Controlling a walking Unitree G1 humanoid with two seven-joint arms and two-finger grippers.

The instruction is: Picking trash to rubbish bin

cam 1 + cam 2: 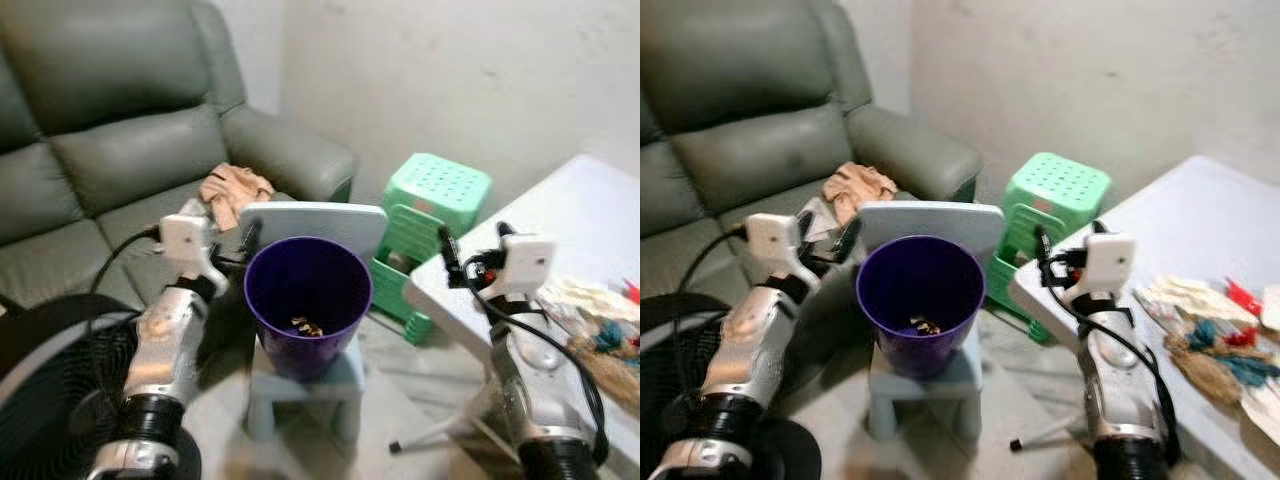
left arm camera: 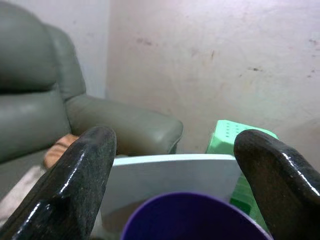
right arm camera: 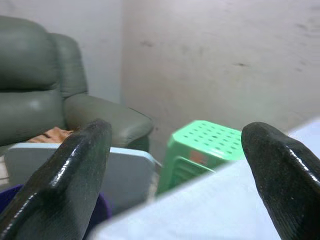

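Observation:
A purple rubbish bin (image 1: 308, 300) stands on a small pale-blue chair (image 1: 318, 222) in front of me. A few brownish scraps (image 1: 307, 326) lie on the bin's bottom. My left gripper (image 1: 238, 243) hovers at the bin's left rim, open and empty; in its wrist view the fingers (image 2: 75, 185) frame the chair back and the bin's rim (image 2: 190, 215). My right gripper (image 1: 475, 242) is open and empty over the near corner of the white table (image 1: 585, 210), right of the bin. Paper and coloured scraps of trash (image 1: 1210, 340) lie on the table to the right.
A grey-green sofa (image 1: 120, 130) with a crumpled peach cloth (image 1: 235, 190) stands at the back left. Green plastic stools (image 1: 437, 190) sit behind the bin by the wall. A round black fan (image 1: 50, 380) is at the lower left. The table's leg (image 1: 440, 430) reaches the floor.

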